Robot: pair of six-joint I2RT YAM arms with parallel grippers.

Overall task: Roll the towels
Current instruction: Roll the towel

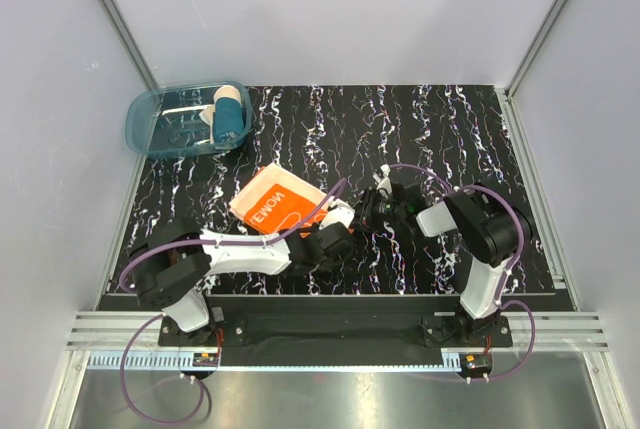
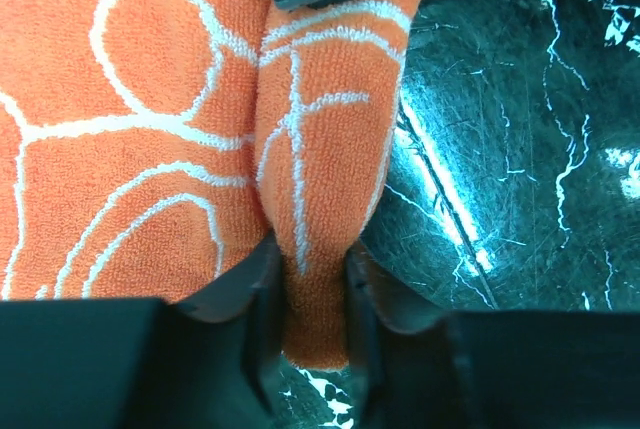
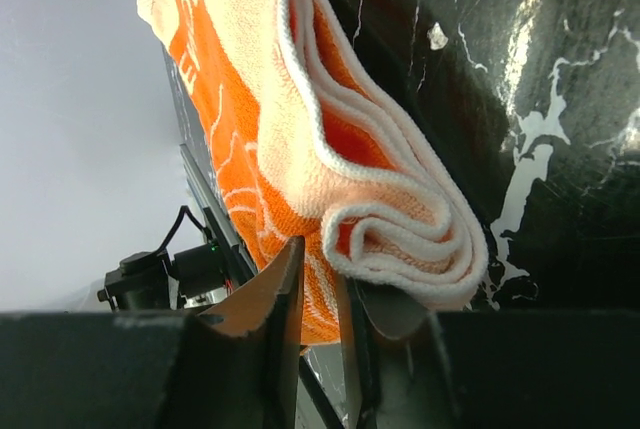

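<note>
An orange towel [image 1: 275, 199] with white lines lies on the black marbled table, its near right end partly rolled. My left gripper [image 1: 330, 239] is shut on a fold of the towel [image 2: 315, 279] at that end. My right gripper [image 1: 368, 207] is shut on the towel's rolled edge [image 3: 400, 239], whose white-hemmed layers curl just beyond the fingers. A rolled towel, blue and beige [image 1: 228, 117], stands in the bin at the back left.
A clear blue plastic bin [image 1: 160, 129] sits at the table's back left corner. White enclosure walls stand on both sides and behind. The table's front edge rail [image 1: 330, 304] runs just before the arm bases.
</note>
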